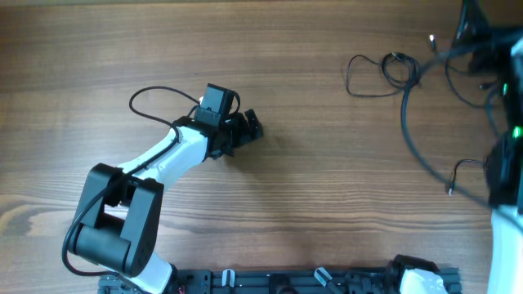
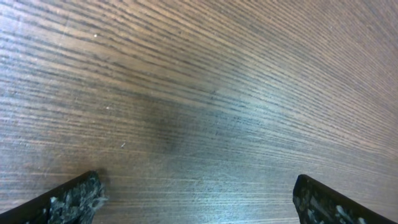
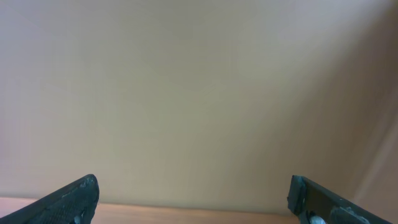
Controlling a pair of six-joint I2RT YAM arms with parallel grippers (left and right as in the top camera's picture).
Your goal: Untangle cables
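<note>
Overhead, arms: Two were counted. The left arm (image 1: 163, 155) was stretched over the middle-left of the wooden table (image 1: 270, 212), and the right arm (image 1: 507, 237) was cut off by the right edge.
Overhead, cables (image 1: 398, 61): Three stretches of cable were seen on the right side of the table, well apart from the left arm. The number of strands could not be told.
Overhead, look of cables: Very thin dark wire was laid in loose loops around a small knot. A thicker black cable (image 1: 406, 122) was curved just beside them.
Overhead, left gripper (image 1: 249, 129): It was held over bare wood, with nothing gripped.
Left wrist, left gripper (image 2: 196, 200): Two dark fingers (image 2: 74, 199) were spread wide at the lower corners, and only wood grain (image 2: 199, 81) was seen between them.
Right wrist, right gripper (image 3: 193, 199): Two fingers (image 3: 68, 199) were spread wide and nothing was held. A plain beige surface (image 3: 199, 93) filled the view, and no cable was shown.
</note>
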